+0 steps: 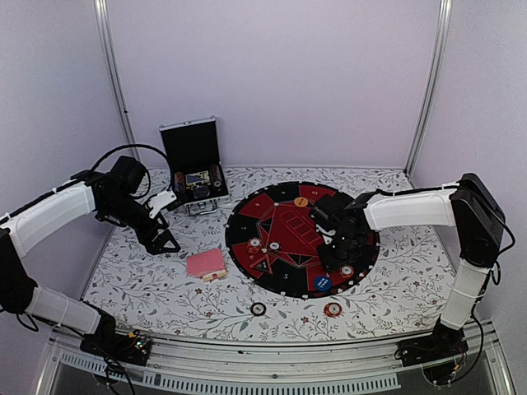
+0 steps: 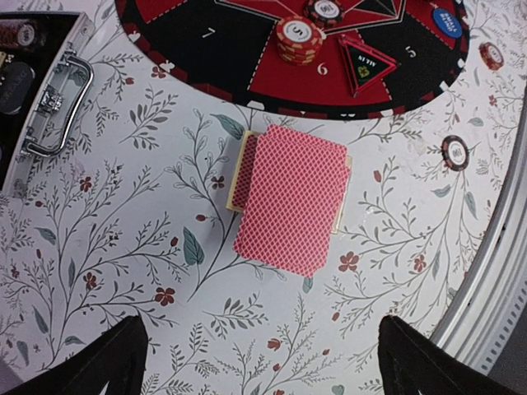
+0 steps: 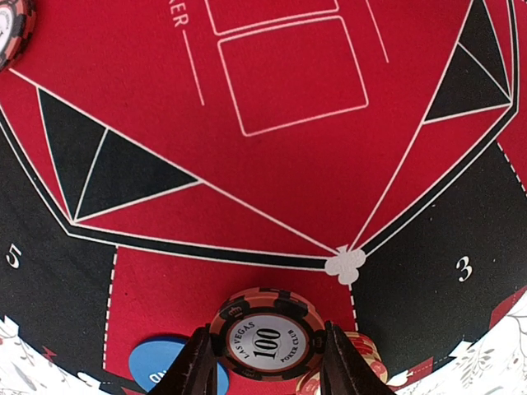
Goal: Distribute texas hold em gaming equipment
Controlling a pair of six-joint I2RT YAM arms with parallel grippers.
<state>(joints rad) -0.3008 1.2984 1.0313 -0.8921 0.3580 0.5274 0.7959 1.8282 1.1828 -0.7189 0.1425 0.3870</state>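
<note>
the top external camera sits high above and behind the arm bases (image 1: 123, 341), facing down and forward over the whole floral counter (image 1: 148, 288) to the back wall (image 1: 272, 74), from far off. the left wrist camera looks almost straight down from mid height, left fingers (image 2: 99, 362) at its bottom corners; it shares the card deck (image 2: 290, 197), chip case (image 2: 58, 107) and round mat (image 2: 214, 58) near rim with the top view. the right wrist camera sits very close over the mat, right fingers (image 3: 193, 366) flanking a 100 chip (image 3: 268, 341); both wrist views catch the blue disc (image 2: 445, 20) by seat 5.
</note>
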